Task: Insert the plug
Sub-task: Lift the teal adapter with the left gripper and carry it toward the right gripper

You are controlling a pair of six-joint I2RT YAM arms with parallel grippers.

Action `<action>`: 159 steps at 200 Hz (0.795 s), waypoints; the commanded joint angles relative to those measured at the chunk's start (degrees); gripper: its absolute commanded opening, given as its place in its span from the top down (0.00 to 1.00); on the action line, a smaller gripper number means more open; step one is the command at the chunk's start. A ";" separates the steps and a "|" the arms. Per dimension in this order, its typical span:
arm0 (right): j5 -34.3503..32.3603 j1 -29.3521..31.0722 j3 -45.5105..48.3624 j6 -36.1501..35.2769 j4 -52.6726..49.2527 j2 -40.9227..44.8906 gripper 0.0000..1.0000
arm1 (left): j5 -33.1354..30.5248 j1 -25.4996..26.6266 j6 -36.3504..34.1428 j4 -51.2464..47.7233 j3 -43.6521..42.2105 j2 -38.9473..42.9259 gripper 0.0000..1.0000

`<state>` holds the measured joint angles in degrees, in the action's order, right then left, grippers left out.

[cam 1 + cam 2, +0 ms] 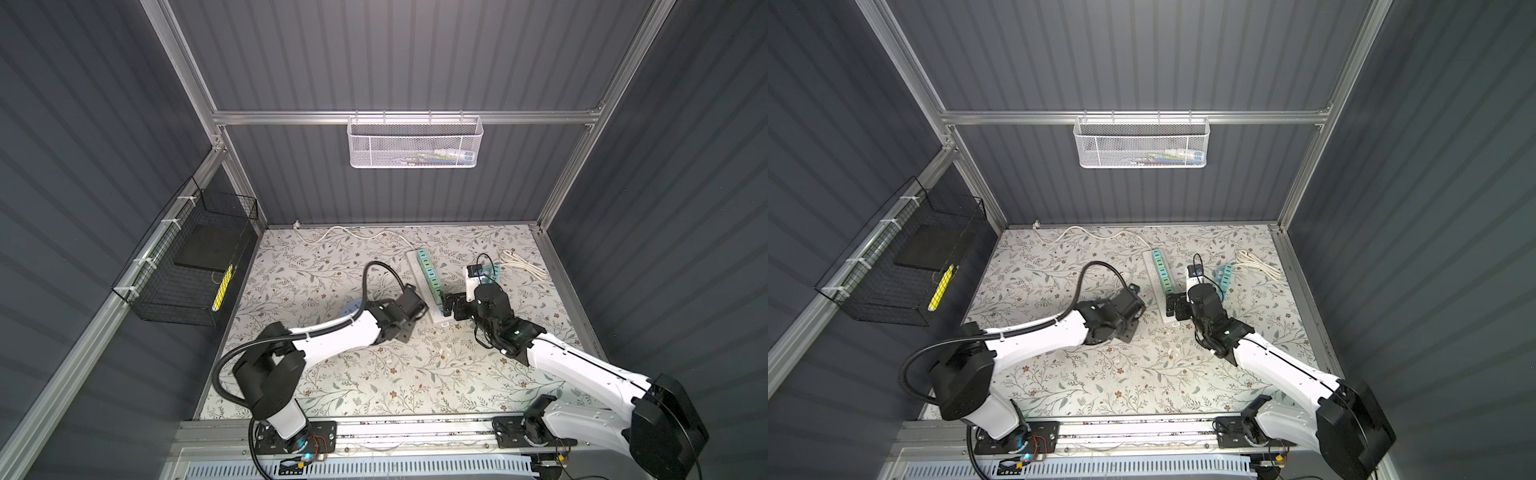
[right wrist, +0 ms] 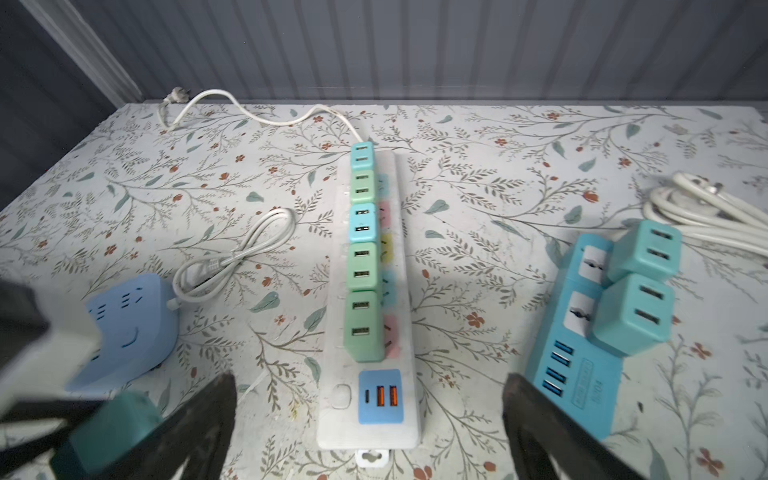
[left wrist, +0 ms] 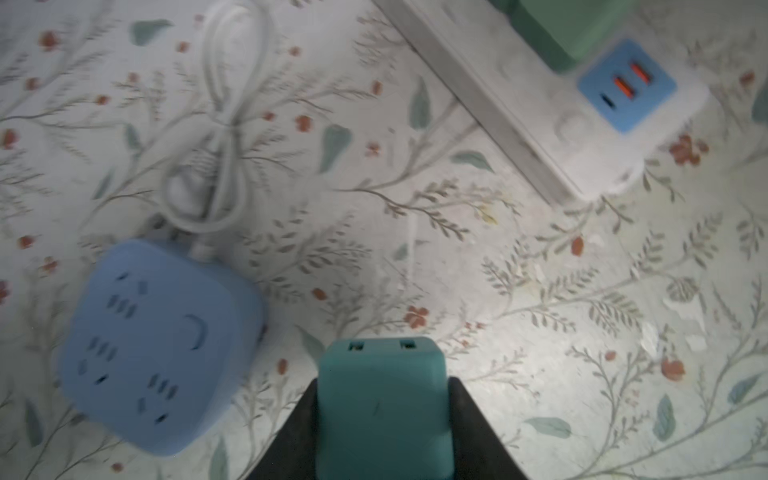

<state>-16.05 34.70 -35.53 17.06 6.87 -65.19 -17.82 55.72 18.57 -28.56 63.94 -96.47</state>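
teal plug (image 3: 380,386) bottom centre of left wrist view, clamped in left gripper (image 3: 384,432) | between blue cube socket (image 3: 158,345) lower left and white strip (image 3: 498,95) upper right | right gripper (image 2: 368,378) jaws wide apart astride strip end | risk: unpinned strip may slide, prongs miss slots

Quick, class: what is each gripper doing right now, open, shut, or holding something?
Left gripper: shut on the teal plug.
Right gripper: open, holding nothing.
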 commanded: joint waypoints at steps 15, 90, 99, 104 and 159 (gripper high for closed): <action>-1.74 -2.10 2.00 2.89 2.48 3.16 0.01 | 5.25 1.69 -8.26 -1.88 2.26 -4.86 0.58; -0.45 -2.31 1.43 2.58 2.32 1.78 0.01 | 9.69 1.67 -9.33 -6.62 2.01 -7.42 0.40; -0.52 -2.27 1.46 2.54 2.27 1.78 0.01 | 9.14 1.67 -9.44 -7.36 2.20 -6.97 0.35; -0.60 -2.29 1.51 2.54 2.27 1.80 0.01 | 8.67 1.67 -9.50 -7.47 2.18 -6.47 0.34; 0.33 -2.28 0.98 2.79 2.03 1.47 0.01 | 12.87 1.47 -9.99 -12.36 5.24 -6.19 0.28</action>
<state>-16.38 32.60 -33.95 19.31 8.56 -63.37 -7.53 57.43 9.37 -36.18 65.87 -102.87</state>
